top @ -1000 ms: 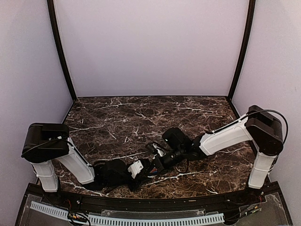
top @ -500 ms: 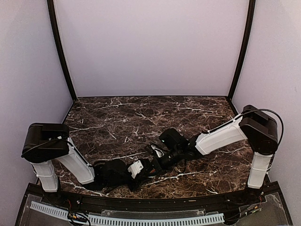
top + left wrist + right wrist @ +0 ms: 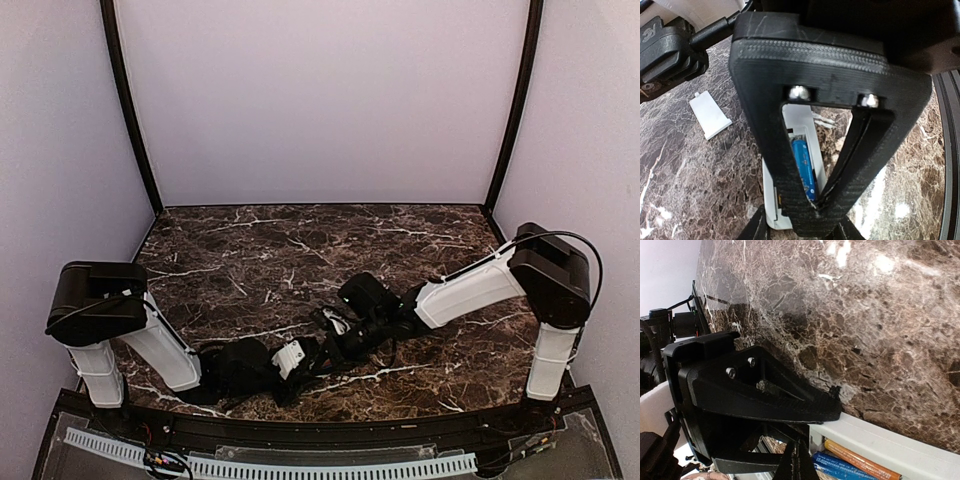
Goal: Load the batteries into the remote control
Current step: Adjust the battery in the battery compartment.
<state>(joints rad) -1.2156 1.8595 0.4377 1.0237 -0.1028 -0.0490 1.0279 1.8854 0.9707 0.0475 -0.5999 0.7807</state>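
Observation:
The white remote control (image 3: 805, 120) lies back up on the marble with its battery bay open. The blue battery (image 3: 802, 167) sits in the bay. In the right wrist view the orange battery (image 3: 860, 460) lies beside the blue battery (image 3: 840, 467) inside the remote control (image 3: 890, 440). My left gripper (image 3: 817, 211) is shut, its joined tips down on the blue battery's near end. My right gripper (image 3: 822, 437) is shut on the remote's end, one finger (image 3: 790, 400) resting on its side wall. In the top view both grippers, left (image 3: 308, 358) and right (image 3: 335, 347), meet near the table's front centre and hide the remote.
The small flat white battery cover (image 3: 710, 116) lies loose on the marble, up and left of the remote. The table's black front rail (image 3: 320, 430) runs close in front of the grippers. Side walls stand at left and right.
My right arm has shifted slightly left toward the left gripper since a second ago, then stayed still. The left arm has not moved.

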